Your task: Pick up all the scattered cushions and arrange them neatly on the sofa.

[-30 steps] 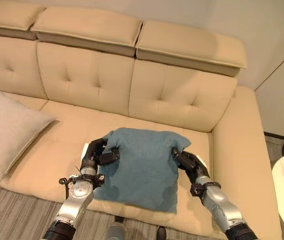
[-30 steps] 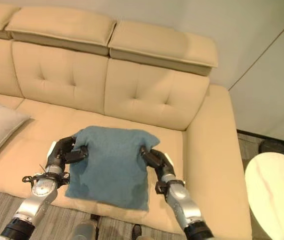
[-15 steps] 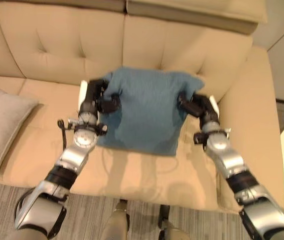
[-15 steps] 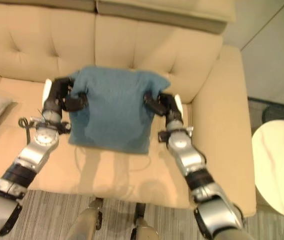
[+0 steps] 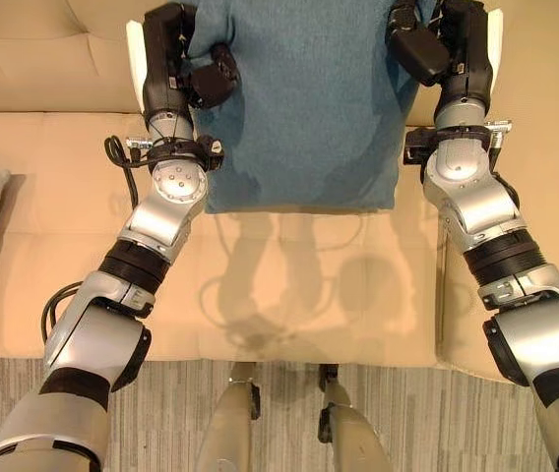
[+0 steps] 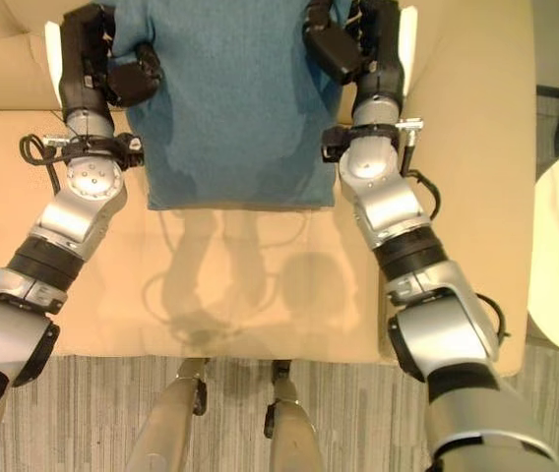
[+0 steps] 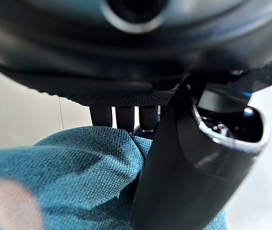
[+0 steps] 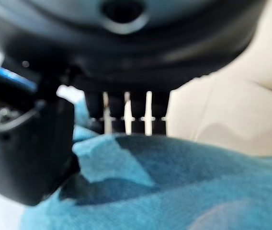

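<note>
Left eye view: my left hand [image 5: 183, 69] and right hand [image 5: 435, 44] are clenching the teal woven cushion [image 5: 304, 108] between them; shallow edge pinches may be slipping.

No readable text, labels or numbers.

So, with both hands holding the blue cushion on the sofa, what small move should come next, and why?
Probably open both hands and leave the blue cushion on the sofa against the backrest. The left hand and the right hand pinch its two sides, and its lower edge casts a shadow on the seat, but it seems already set down.
</note>
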{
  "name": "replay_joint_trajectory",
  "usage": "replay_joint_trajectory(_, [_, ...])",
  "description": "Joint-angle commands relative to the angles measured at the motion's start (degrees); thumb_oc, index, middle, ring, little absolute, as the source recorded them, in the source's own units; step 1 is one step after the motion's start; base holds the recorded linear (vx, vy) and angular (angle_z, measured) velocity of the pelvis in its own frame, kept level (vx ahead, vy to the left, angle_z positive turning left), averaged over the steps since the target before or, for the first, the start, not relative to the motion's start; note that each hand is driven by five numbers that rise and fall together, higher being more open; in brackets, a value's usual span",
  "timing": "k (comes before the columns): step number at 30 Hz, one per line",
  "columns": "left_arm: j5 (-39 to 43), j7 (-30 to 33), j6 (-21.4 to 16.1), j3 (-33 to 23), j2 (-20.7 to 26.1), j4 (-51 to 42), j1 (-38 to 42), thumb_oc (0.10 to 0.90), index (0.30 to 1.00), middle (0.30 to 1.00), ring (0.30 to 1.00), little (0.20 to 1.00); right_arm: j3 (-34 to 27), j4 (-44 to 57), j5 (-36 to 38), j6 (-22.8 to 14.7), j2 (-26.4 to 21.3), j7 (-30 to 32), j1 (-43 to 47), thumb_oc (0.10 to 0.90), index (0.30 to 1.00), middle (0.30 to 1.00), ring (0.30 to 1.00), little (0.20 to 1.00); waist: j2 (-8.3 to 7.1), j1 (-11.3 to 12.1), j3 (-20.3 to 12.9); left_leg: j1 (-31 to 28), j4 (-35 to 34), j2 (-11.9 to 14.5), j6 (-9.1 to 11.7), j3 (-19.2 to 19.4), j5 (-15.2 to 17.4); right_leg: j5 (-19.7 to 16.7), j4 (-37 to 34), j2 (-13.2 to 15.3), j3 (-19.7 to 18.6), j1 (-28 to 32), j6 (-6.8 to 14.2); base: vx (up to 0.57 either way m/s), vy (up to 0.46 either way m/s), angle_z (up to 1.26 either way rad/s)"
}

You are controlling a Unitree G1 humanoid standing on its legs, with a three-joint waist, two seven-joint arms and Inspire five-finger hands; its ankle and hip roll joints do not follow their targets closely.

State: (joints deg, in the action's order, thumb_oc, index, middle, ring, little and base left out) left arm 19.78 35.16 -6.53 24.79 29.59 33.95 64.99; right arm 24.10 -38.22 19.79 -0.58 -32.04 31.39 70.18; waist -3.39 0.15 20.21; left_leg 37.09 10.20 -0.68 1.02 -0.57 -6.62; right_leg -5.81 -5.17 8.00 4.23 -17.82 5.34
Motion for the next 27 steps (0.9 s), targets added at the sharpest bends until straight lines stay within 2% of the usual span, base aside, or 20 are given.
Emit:
replay_joint_trajectory(1, [-6.77, 3.85, -9.0, 1.91, 0.42, 1.14, 15.55, 0.4, 0.3, 0.3, 0.3, 0.3, 0.61, 3.86, -4.9, -11.8, 0.15, 1.81, 14.2, 0.4, 0.3, 0.3, 0.3, 0.3, 1.91, 0.42, -4.19, -5.85, -11.11, 2.07, 3.99, -0.09, -1.32, 4.4, 3.8, 1.22, 0.91, 1.1, 3.33, 0.0, -0.014, -0.33])
replay_joint_trajectory(2, [-7.79, 4.11, -8.35, 2.1, 0.32, 3.05, 15.13, 0.764, 0.846, 0.846, 0.846, 0.846, 0.93, 2.36, -5.07, -11.69, 0.27, 1.87, 14.01, 0.725, 0.787, 0.787, 0.787, 0.787, 1.93, 0.39, -4.03, -6.24, -11.21, 2.06, 4.09, 0.05, -1.06, 4.82, 3.82, 1.21, 0.85, 1.39, 3.27, -0.01, -0.032, -0.43])
replay_joint_trajectory(3, [-8.6, 4.5, -7.77, 2.21, -0.15, 4.18, 14.58, 0.8, 0.9, 0.9, 0.9, 0.9, 1.13, 1.82, -5.01, -11.57, 0.48, 1.89, 13.76, 0.8, 0.9, 0.9, 0.9, 0.9, 2.1, 0.37, -3.96, -6.18, -11.37, 2.09, 4.07, 0.09, -1.35, 4.62, 3.82, 1.15, 0.78, 1.18, 3.23, 0.0, -0.031, -0.27])
replay_joint_trajectory(10, [-5.49, 1.86, -6.08, 0.63, -2.39, 8.33, 9.1, 0.8, 0.9, 0.9, 0.9, 0.9, -0.11, 1.1, -4.86, -9.25, 1.78, 1.8, 10.07, 0.8, 0.9, 0.9, 0.9, 0.9, 2.62, 0.17, -3.97, -7.94, -12.2, 2.08, 3.99, 0.46, -1.26, 4.77, 3.42, 1.01, 1.11, 2.08, 2.92, 0.0, -0.021, 0.15])
replay_joint_trajectory(11, [-7.0, 2.38, -4.09, -0.18, -2.25, 8.85, 8.44, 0.8, 0.9, 0.9, 0.9, 0.9, -0.77, 1.24, -5.59, -8.25, 1.58, 2.08, 8.67, 0.8, 0.9, 0.9, 0.9, 0.9, 2.66, 0.11, -3.96, -8.46, -12.18, 2.11, 3.96, 0.42, -1.15, 4.83, 3.36, 0.86, 1.14, 2.37, 2.82, 0.0, -0.02, -0.18])
replay_joint_trajectory(12, [-7.12, 2.47, -3.98, -0.16, -2.32, 8.8, 8.44, 0.8, 0.9, 0.9, 0.9, 0.9, -0.84, 1.32, -5.64, -8.21, 1.56, 2.1, 8.6, 0.8, 0.9, 0.9, 0.9, 0.9, 2.65, 0.13, -3.92, -8.51, -12.18, 2.11, 3.97, 0.4, -1.14, 4.84, 3.34, 0.86, 1.17, 2.44, 2.81, 0.0, -0.044, -0.27])
replay_joint_trajectory(17, [-4.32, 0.06, -1.29, -3.96, -2.1, 6.59, 5.34, 0.8, 0.9, 0.9, 0.9, 0.9, -3.38, 4.66, -6.86, -4.21, -1.43, 0.75, 3.18, 0.8, 0.9, 0.9, 0.9, 0.9, 2.45, 0.06, -3.89, -10.16, -11.48, 2.31, 3.87, 0.31, -0.5, 5.78, 3.54, 0.58, 1.42, 4.23, 2.26, 0.01, -0.053, 0.13])
replay_joint_trajectory(21, [-4.91, -2.98, -0.85, -5.94, 1.96, 2.6, 2.09, 0.8, 0.9, 0.9, 0.9, 0.9, -5.0, 8.02, -7.33, -2.54, -4.25, -1.99, -2.32, 0.8, 0.9, 0.9, 0.9, 0.9, 2.44, 0.25, -4.56, -11.54, -11.07, 2.35, 3.69, 0.08, 0.02, 6.72, 3.95, 0.47, 1.71, 5.77, 1.98, 0.02, -0.04, 0.01])
replay_joint_trajectory(27, [-5.99, -3.29, -0.15, -10.03, 4.67, -1.15, -3.35, 0.8, 0.9, 0.9, 0.9, 0.9, -8.73, 11.82, -10.24, -0.49, -6.61, -3.94, -11.86, 0.8, 0.9, 0.9, 0.9, 0.9, 2.42, -0.03, -5.59, -13.1, -10.48, 2.45, 3.38, -0.02, 0.81, 7.45, 4.34, 0.42, 2.01, 7.13, 1.67, 0.02, -0.025, 0.01])
